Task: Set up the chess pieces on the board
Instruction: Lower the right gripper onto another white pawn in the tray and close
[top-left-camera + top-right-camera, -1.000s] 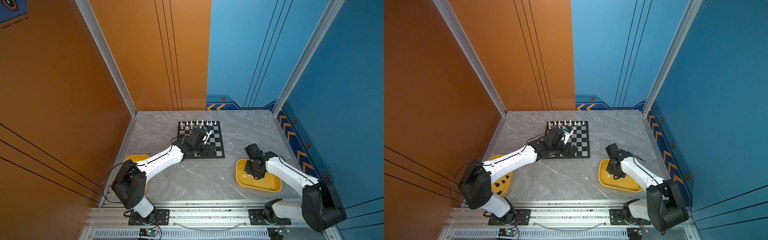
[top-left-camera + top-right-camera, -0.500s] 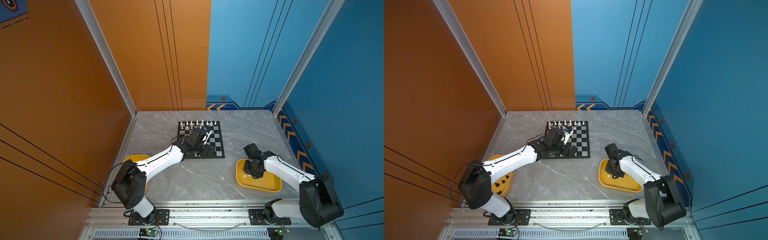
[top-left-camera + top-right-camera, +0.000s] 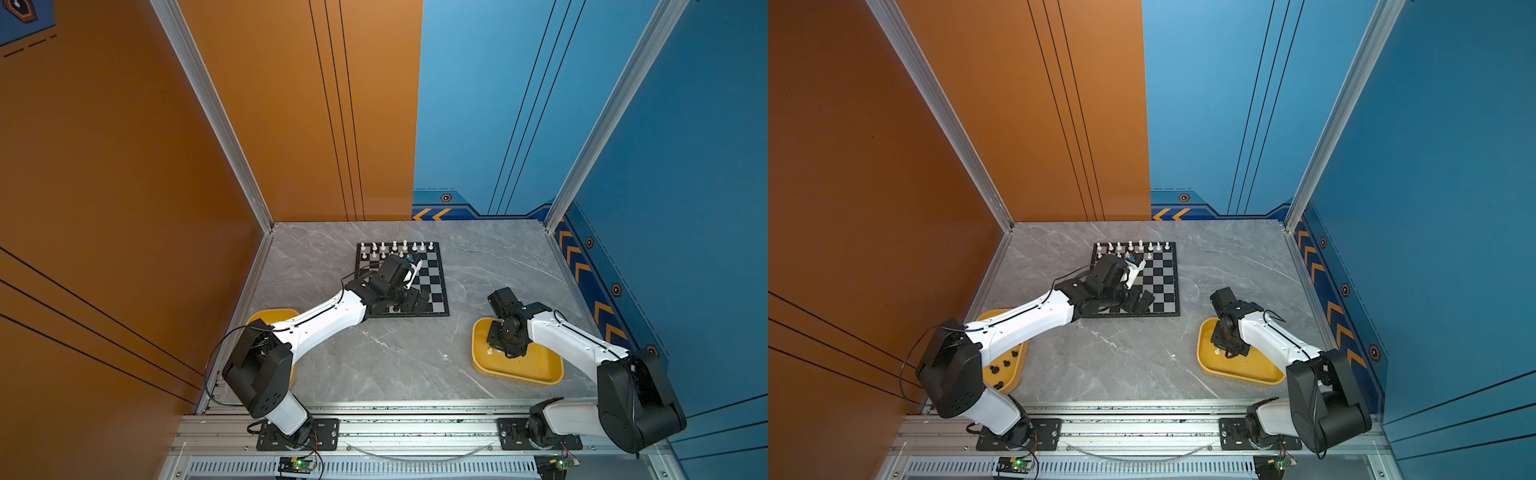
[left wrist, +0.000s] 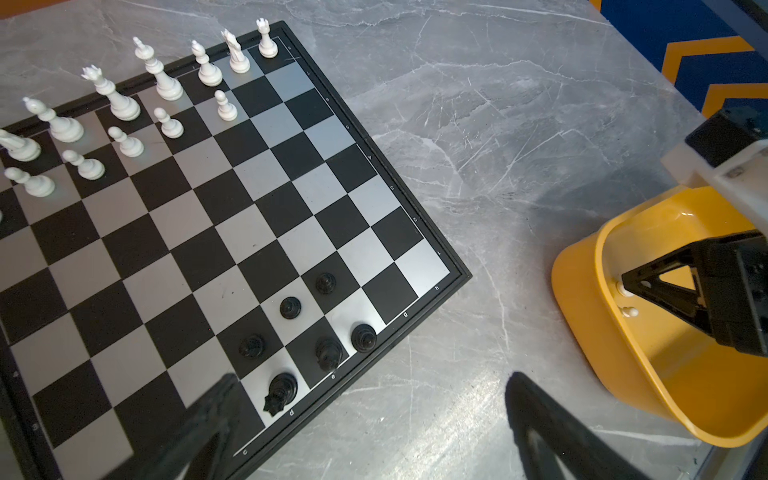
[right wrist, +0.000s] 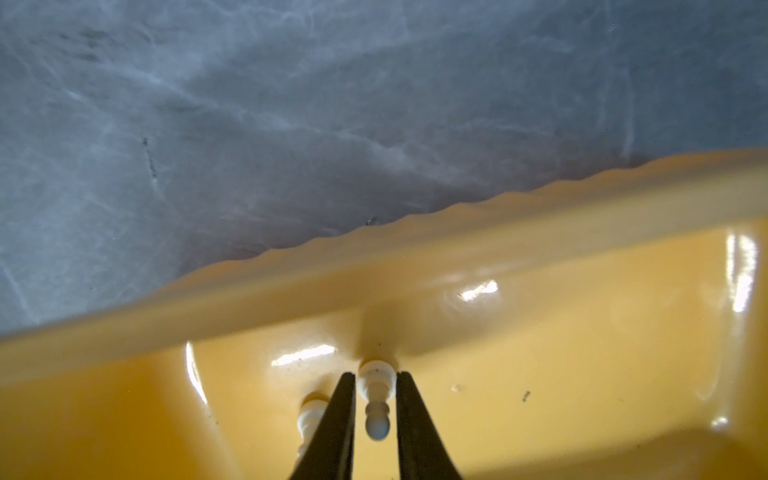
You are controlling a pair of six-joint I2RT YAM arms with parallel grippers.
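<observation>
Chess pieces are being kept on the board in both colours. White ones are standing along its far edge in two rows, the second only partly filled, and six black ones are clustered at its near edge. The left gripper is being held over that near edge with its fingers spread wide apart.

The right gripper is being held down inside a yellow tray on the right, where a white pawn is lying on its side between the jaws. The jaws are drawn in close against the pawn's base, but whether they are clamping it cannot be told. A second pawn is lying just outside one finger. More black pieces are being stored in the other yellow tray — partly hidden under the left arm.
</observation>
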